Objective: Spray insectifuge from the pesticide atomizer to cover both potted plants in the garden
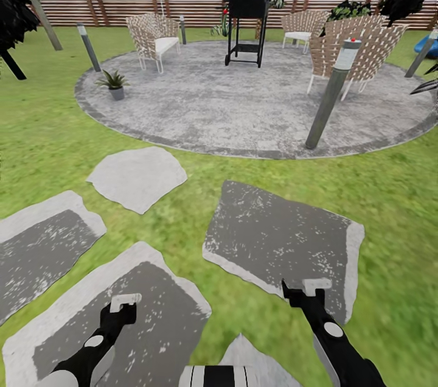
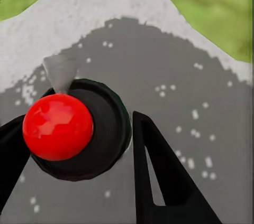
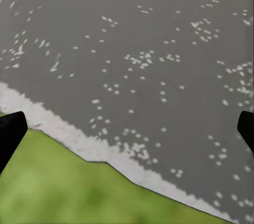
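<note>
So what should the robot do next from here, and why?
Probably roll forward over the stepping stones toward the round patio to spray the potted plants. Both the left gripper and right gripper hang over stones, the right with nothing held and the left with the spray bottle. One small potted plant sits at the patio's left edge, well ahead of both arms.
</note>
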